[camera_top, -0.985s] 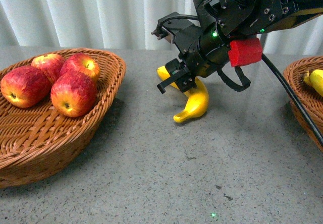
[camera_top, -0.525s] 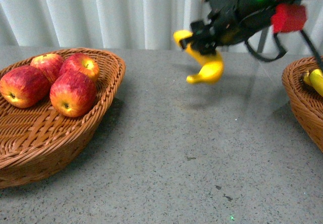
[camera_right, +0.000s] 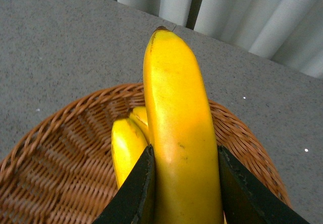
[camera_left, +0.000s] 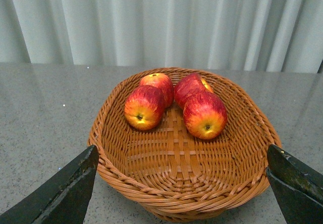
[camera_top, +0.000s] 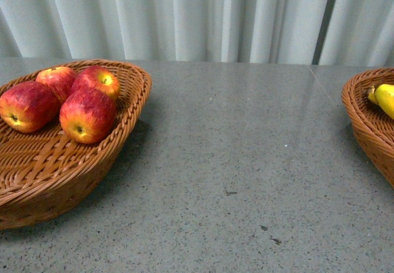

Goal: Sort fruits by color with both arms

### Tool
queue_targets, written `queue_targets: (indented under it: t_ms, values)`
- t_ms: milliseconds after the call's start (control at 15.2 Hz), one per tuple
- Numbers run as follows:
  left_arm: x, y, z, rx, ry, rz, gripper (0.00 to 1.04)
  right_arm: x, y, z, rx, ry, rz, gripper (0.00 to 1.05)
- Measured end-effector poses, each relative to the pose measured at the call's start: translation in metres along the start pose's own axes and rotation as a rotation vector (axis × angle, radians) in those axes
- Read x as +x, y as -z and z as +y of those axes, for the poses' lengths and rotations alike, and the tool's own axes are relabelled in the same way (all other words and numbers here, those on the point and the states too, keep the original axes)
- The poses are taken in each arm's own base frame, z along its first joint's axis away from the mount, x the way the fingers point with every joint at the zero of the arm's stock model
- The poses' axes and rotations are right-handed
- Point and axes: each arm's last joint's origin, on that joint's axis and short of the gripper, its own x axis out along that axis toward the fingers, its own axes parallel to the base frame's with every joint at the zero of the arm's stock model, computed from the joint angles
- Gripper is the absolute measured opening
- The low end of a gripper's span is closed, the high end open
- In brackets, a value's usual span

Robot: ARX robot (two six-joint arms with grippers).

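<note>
Several red apples [camera_top: 88,114] lie in the wicker basket [camera_top: 132,110] at the left of the front view; they also show in the left wrist view [camera_left: 204,114]. My left gripper [camera_left: 181,193] is open and empty, its fingers [camera_left: 65,191] wide apart in front of that basket [camera_left: 176,183]. My right gripper [camera_right: 182,186] is shut on a long yellow banana [camera_right: 179,123], held above a second wicker basket [camera_right: 50,158] with shorter bananas [camera_right: 126,146] in it. In the front view neither arm shows; a banana [camera_top: 385,98] lies in the right basket [camera_top: 363,122].
A grey speckled tabletop [camera_top: 246,162] runs between the two baskets. A pale pleated curtain [camera_top: 197,18] hangs behind the table.
My right arm has lifted the banana off the middle of the table, carried it up and to the right, and left the front view. The apples have not moved.
</note>
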Motion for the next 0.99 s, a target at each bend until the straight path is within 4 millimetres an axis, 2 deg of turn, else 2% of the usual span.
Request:
queue_targets:
  t_ms: [66,131,197,460,525,591,657,722,919,985]
  values:
    - [0.0,0.0,0.0,0.0,0.0,0.0,0.98,-0.013,0.009,-0.002,-0.052,0.01,0.004,0.29]
    - [0.0,0.0,0.0,0.0,0.0,0.0,0.98,-0.016,0.015,0.002,-0.087,0.002,0.016,0.35]
    - [0.0,0.0,0.0,0.0,0.0,0.0,0.98,-0.017,0.021,0.006,-0.094,-0.014,0.018,0.46]
    - [0.0,0.0,0.0,0.0,0.0,0.0,0.98,-0.02,0.021,0.011,-0.101,-0.046,-0.006,0.61]
    - [0.0,0.0,0.0,0.0,0.0,0.0,0.98,-0.024,0.015,0.013,-0.119,-0.039,-0.04,0.7]
    - [0.0,0.0,0.0,0.0,0.0,0.0,0.98,-0.034,-0.006,0.024,-0.124,-0.078,-0.153,0.94]
    - [0.0,0.0,0.0,0.0,0.0,0.0,0.98,-0.05,-0.023,0.034,-0.093,-0.108,-0.265,0.97]
    - [0.0,0.0,0.0,0.0,0.0,0.0,0.98,-0.061,-0.032,0.042,-0.077,-0.124,-0.32,0.98]
    - [0.0,0.0,0.0,0.0,0.0,0.0,0.98,-0.069,-0.035,0.048,-0.055,-0.138,-0.348,0.98]
    - [0.0,0.0,0.0,0.0,0.0,0.0,0.98,-0.085,-0.04,0.06,-0.029,-0.171,-0.395,0.98]
